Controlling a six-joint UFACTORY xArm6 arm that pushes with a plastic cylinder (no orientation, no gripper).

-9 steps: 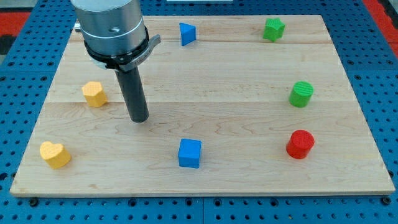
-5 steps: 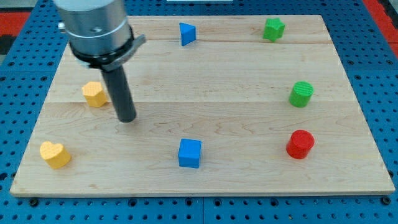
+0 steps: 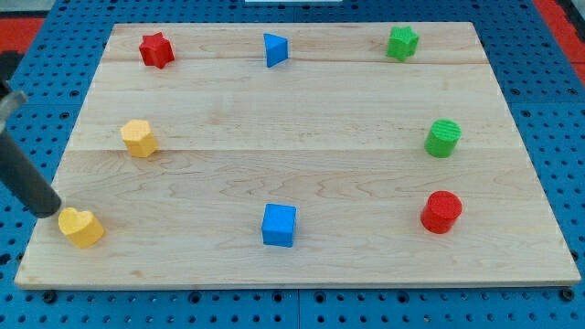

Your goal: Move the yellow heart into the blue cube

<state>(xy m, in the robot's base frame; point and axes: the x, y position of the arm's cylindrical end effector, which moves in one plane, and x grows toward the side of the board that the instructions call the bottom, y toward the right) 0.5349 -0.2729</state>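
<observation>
Getting behind the yellow plastic heart [image 3: 80, 227]

My tip [image 3: 47, 212] is touching its left side, lower left of frame — the blue plastic cube [image 3: 279, 225] is waiting at bottom centre; no jaws here.

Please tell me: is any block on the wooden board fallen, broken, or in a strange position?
Nothing stands out. All eight blocks rest flat on the wooden board, apart from each other. My tip is at the board's left edge, just left of the yellow heart block.

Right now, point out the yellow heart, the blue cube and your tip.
yellow heart [image 3: 81, 227]: camera view, middle of its top face.
blue cube [image 3: 279, 225]: camera view, centre of the block.
my tip [image 3: 46, 211]: camera view, rod's lower end.
</observation>
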